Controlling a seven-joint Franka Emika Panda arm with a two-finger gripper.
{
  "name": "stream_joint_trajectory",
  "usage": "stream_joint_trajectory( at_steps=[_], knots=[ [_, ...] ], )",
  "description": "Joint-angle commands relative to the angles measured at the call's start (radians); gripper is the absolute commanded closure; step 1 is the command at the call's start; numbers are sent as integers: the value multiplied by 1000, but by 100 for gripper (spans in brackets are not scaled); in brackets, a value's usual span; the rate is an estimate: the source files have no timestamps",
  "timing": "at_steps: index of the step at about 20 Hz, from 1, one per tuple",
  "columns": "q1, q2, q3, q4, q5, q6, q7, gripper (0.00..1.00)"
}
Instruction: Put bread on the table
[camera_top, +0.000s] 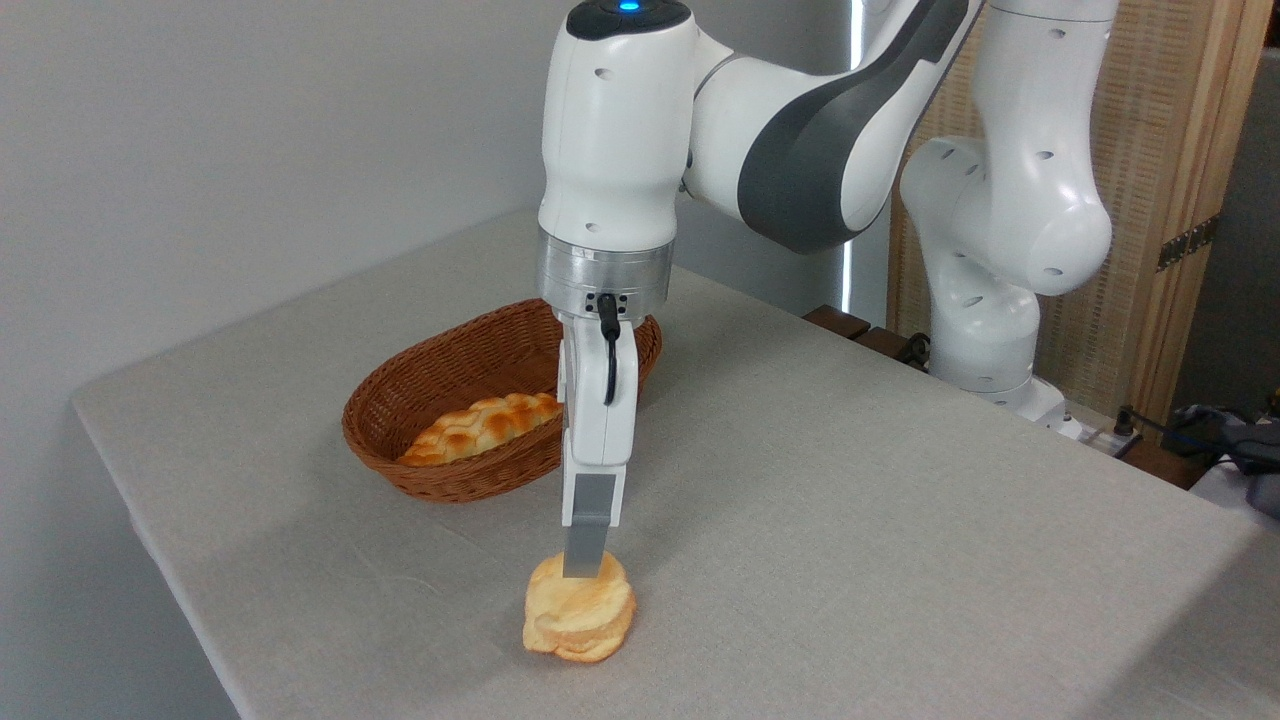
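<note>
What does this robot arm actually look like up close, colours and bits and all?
The arm is glossy white with rounded segments and dark grey joint panels. A blue light glows on top, and a silver ring sits above the white gripper, which has grey fingers and a short black cable.

Far finger behind hand (585, 565)

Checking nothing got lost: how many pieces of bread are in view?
2: the bread on the table at the gripper; a braided loaf in the basket. More may be hidden.

Plain grey wall (250, 130), wooden slatted screen (1170, 150) at right, soft even light
</note>
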Motion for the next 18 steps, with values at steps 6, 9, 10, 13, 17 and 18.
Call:
stream_joint_trajectory(
  at_steps=[6, 9, 10, 13, 17, 18],
  knots=[
    [29, 4, -57, 241, -11, -380, -397, 0],
    [77, 10, -117, 310, -13, -464, -606, 0],
    [87, 20, -135, 335, -7, -487, -683, 0],
    [95, 102, -151, 469, 1, -595, -788, 0],
    [165, 155, -238, 568, 2, -638, -791, 0],
    [195, 153, -278, 570, 2, -638, -794, 0]
  ],
)
